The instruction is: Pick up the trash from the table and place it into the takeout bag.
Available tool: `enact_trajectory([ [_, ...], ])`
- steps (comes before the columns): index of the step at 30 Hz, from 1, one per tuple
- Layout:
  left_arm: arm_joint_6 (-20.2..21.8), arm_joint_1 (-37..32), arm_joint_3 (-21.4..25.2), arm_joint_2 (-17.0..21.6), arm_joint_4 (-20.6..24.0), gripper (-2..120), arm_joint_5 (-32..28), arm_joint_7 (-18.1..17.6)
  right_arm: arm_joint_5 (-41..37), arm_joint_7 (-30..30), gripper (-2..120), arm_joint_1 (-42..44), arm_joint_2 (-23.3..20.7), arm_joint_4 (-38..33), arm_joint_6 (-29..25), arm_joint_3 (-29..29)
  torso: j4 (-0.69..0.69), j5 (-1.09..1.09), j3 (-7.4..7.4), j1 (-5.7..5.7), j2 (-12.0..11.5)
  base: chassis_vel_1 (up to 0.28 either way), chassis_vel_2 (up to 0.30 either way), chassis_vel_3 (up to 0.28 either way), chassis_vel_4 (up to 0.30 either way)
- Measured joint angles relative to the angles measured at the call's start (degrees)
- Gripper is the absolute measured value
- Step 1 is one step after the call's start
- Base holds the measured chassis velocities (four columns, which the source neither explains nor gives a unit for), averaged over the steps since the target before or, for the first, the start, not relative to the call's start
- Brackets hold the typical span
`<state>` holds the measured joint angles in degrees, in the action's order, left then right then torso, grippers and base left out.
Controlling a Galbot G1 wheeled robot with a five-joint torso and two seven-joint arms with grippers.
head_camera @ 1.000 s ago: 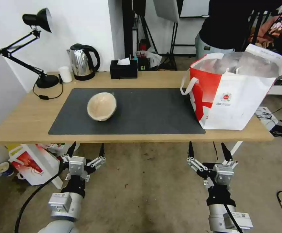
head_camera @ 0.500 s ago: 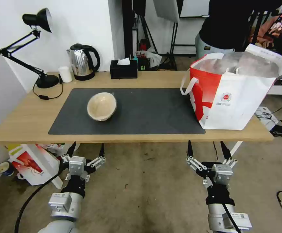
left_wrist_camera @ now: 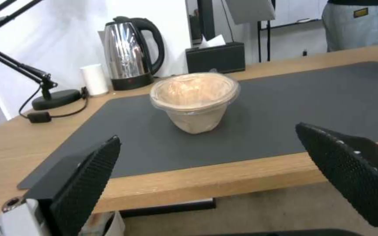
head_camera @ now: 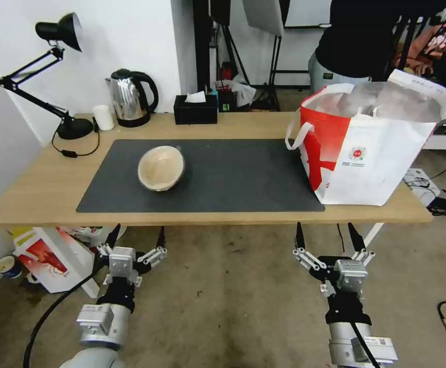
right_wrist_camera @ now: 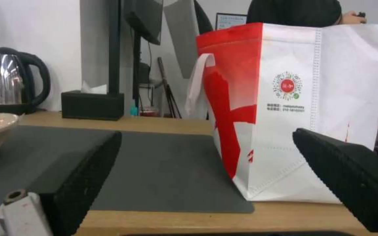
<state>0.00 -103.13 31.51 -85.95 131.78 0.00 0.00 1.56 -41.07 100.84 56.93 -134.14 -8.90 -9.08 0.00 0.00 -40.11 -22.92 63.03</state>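
- Worktop (head_camera: pixel 39 197) of light wood runs across my head view, with the dark grey mat (head_camera: pixel 233 179) laid along its middle.
- The tan paper bowl (head_camera: pixel 161 168) sits on the left half of the mat; from my left wrist camera I see it upright with a clear film over its mouth (left_wrist_camera: pixel 194 100).
- The takeout bag (head_camera: pixel 371 148) stands at the right end of the worktop, its near left corner overlapping the mat's edge, its mouth open and the foil lining showing; a white loop handle hangs off its red side.
- My left pincer (head_camera: pixel 136 239) is held short of the front edge of the worktop and above its height, in front of the bowl and well apart from it, fingers spread wide and holding nothing.
- My right pincer (head_camera: pixel 329 236) is likewise held short of the front edge and above the worktop's height, in front of the bag's left corner, also spread wide and empty.
- Along the far edge I see a desk lamp (head_camera: pixel 59 76), a small white cup (head_camera: pixel 103 117), a kettle (head_camera: pixel 129 97) and a black tissue box (head_camera: pixel 196 109).
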Motion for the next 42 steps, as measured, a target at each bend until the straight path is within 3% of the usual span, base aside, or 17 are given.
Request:
enact_trajectory([
  [36, -0.03, 0.10, 0.06, -0.01, 0.00, 100, -0.10, 0.04, -0.02, 0.00, 100, 0.00, -0.01, -0.04, 0.10, -0.03, 0.00, 0.00, 0.00, 0.00, 0.00, 0.000, 0.000, 0.000, 0.000],
  [42, -3.56, 3.75, 2.85, -0.54, 1.68, 100, -6.98, 2.89, -0.02, 0.00, 100, -0.01, -0.01, -0.04, 0.10, -0.03, 0.00, 0.00, 0.00, 0.00, 0.00, 0.000, 0.000, 0.000, 0.000],
])
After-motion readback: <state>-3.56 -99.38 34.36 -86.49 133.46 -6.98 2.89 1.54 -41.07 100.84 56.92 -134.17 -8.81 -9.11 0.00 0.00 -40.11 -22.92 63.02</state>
